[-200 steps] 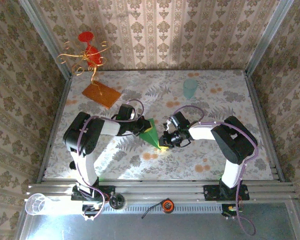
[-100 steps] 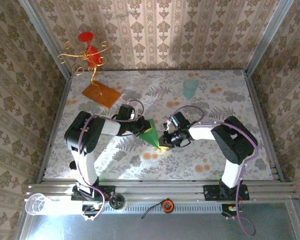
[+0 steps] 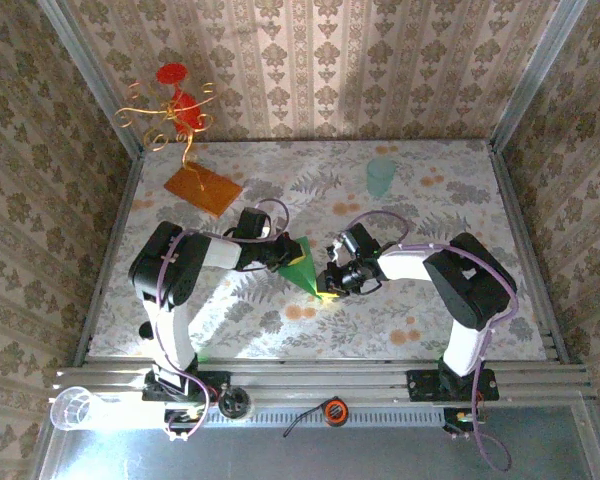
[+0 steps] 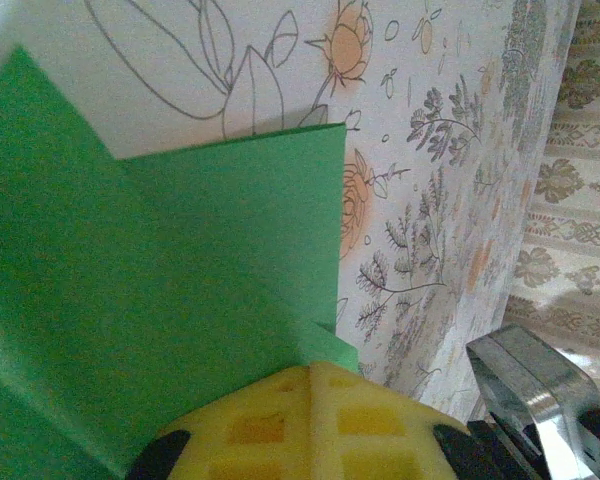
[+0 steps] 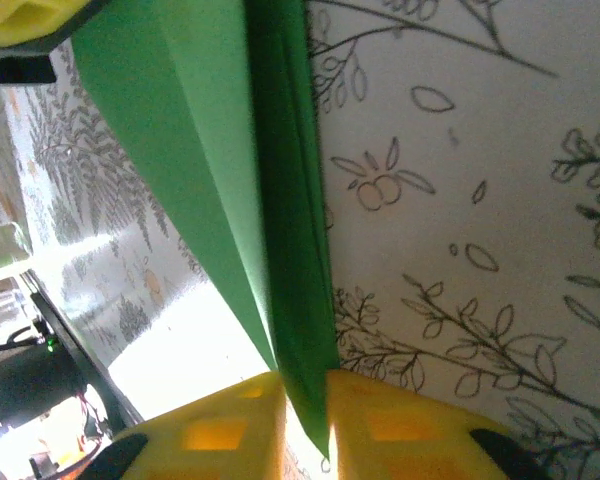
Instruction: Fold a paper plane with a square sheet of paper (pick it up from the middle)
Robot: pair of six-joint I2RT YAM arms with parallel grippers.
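Right gripper [image 5: 305, 425]: yellow pads slightly apart and opening around the narrow end of the paper, which passes up between them.
Left gripper [image 4: 310, 420]: pads pressed together at the wide end, with the green sheet running in under them.
Paper plane [image 3: 302, 266]: a green pointed dart with a centre crease, spanning the two grippers at mid-table, its tip toward the near edge.
Table [image 3: 430, 310]: floral cloth.
Far left: orange-brown board [image 3: 203, 188], well apart from the plane.
Far right: pale green cup [image 3: 380, 177], upright.
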